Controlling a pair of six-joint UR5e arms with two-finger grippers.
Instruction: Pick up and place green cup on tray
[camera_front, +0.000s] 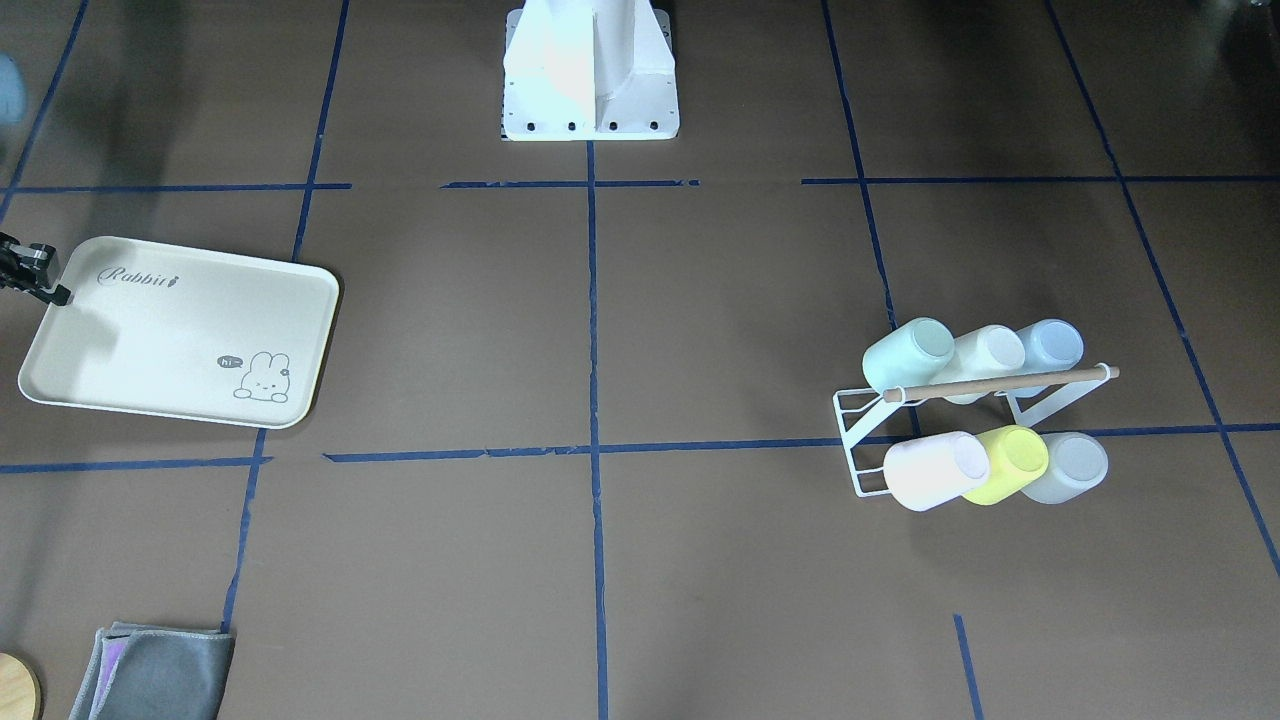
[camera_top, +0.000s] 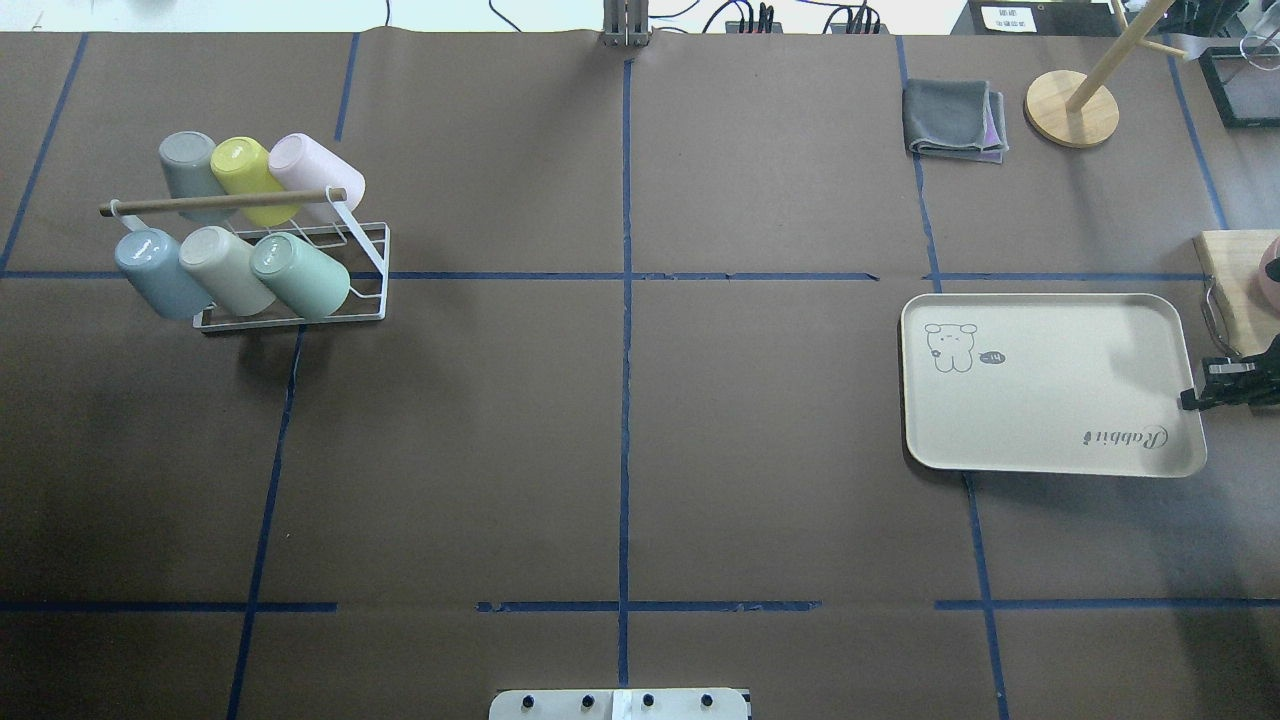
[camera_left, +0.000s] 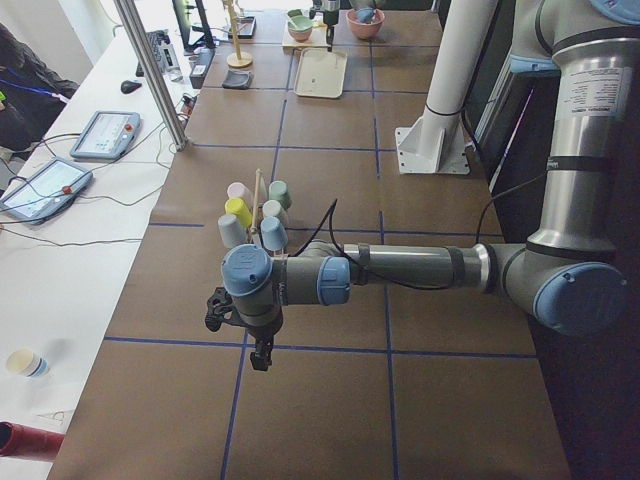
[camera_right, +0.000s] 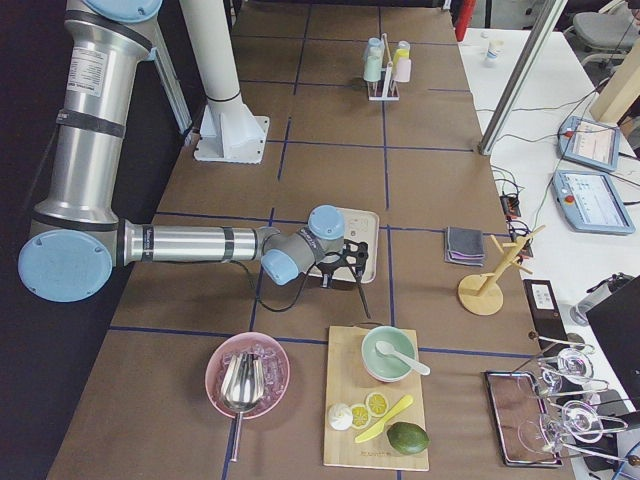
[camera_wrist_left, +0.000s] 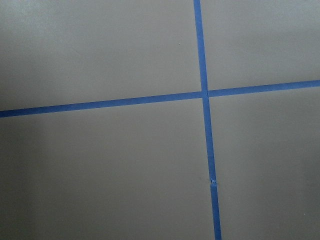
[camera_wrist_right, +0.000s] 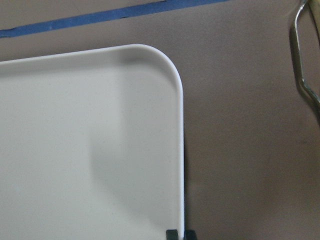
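The mint-green cup (camera_front: 908, 355) lies tilted on the upper row of a white wire rack (camera_front: 858, 440), at its end nearest the table's middle; it also shows in the overhead view (camera_top: 300, 275). The cream tray (camera_front: 180, 330) with the bunny drawing is being lifted by its outer edge on the far side of the table (camera_top: 1050, 385). My right gripper (camera_top: 1192, 400) is at the tray's outer edge, and its fingertips (camera_wrist_right: 172, 234) stand close together astride the rim. My left gripper (camera_left: 262, 358) hangs over bare table beyond the rack; I cannot tell whether it is open or shut.
Pale blue, cream, pink, lime and grey cups share the rack under a wooden rod (camera_front: 1000, 383). A folded grey cloth (camera_top: 955, 120) and a wooden stand (camera_top: 1072, 108) sit beyond the tray. A cutting board (camera_top: 1235, 280) and a pink bowl (camera_right: 247, 375) lie past the tray's outer edge.
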